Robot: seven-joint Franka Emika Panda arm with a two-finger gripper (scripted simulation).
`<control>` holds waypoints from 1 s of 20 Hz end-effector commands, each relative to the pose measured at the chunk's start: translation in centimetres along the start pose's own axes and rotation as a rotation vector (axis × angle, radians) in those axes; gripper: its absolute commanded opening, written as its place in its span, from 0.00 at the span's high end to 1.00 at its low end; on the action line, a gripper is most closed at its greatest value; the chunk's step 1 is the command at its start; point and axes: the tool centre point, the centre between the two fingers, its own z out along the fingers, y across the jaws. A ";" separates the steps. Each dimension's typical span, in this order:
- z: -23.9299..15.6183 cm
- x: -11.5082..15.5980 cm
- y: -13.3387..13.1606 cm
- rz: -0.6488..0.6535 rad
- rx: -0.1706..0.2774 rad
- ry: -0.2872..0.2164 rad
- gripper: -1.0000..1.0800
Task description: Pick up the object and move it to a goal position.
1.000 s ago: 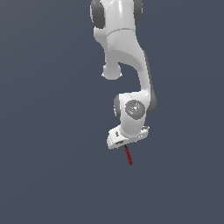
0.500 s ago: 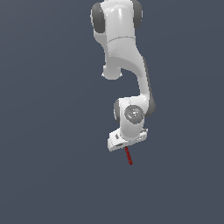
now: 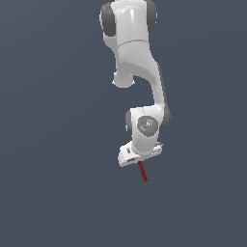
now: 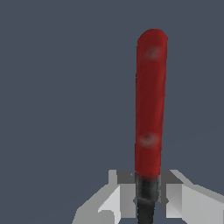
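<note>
Gripper: in my wrist view the gripper (image 4: 148,199) is clamped on the tool (image 4: 149,105), one pale finger (image 4: 114,197) on each side of its dark shaft.
Tool: I see the red handle (image 4: 151,100) sticking straight out past the fingertips, still lying on the floor.
Exterior view: the tool (image 3: 142,172) lies below the gripper (image 3: 138,160), tilted slightly toward the exterior view's right.
Change: over the last second the arm (image 3: 140,72) has barely shifted; the tool keeps the same angle in the grasp.
Meaning: I judge the grasp secure and the carry not yet begun; no goal marker is visible.
Background: plain grey-blue floor (image 3: 48,144).
</note>
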 end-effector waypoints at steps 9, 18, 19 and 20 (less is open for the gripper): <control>-1.7 -1.3 1.2 0.000 0.000 0.000 1.00; -6.5 -5.0 4.5 0.000 0.000 -0.001 1.00; -7.3 -5.6 5.0 0.000 0.000 -0.001 1.00; -8.1 -6.2 5.6 0.000 0.000 -0.001 1.00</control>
